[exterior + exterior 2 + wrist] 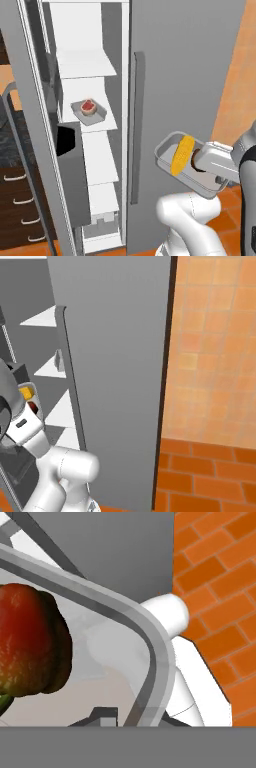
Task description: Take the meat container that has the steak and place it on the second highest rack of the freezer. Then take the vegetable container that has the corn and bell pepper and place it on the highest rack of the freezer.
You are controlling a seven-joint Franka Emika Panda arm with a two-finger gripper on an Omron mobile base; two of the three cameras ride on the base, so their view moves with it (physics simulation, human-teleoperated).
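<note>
— Where is the vegetable container (186,165) right now?

— In my hand (200,161), held up in the air in front of the shut right door of the freezer (185,75), to the right of that door's long bar handle (136,127). My fingers are drawn together, clamped on the tray's rim at its right side. The corn (181,154) lies across the tray, one end reaching its far rim. The bell pepper (31,639) sits inside too, close to my hand, near the tray's rounded corner in the hand view.

— And the steak (88,105)?

— In its meat container (89,112) on a white rack (92,102) in the open left compartment, second from the top of those I can see.

— How much room is there?

— The rack above (84,61) is bare. The compartment is narrow, edged on the left by the open door (30,125) and on the right by the shut door's edge. My tray hangs to the right of that opening, apart from the door face. Orange wall (215,346) stands to the right of the freezer, brick floor (210,476) below.
</note>
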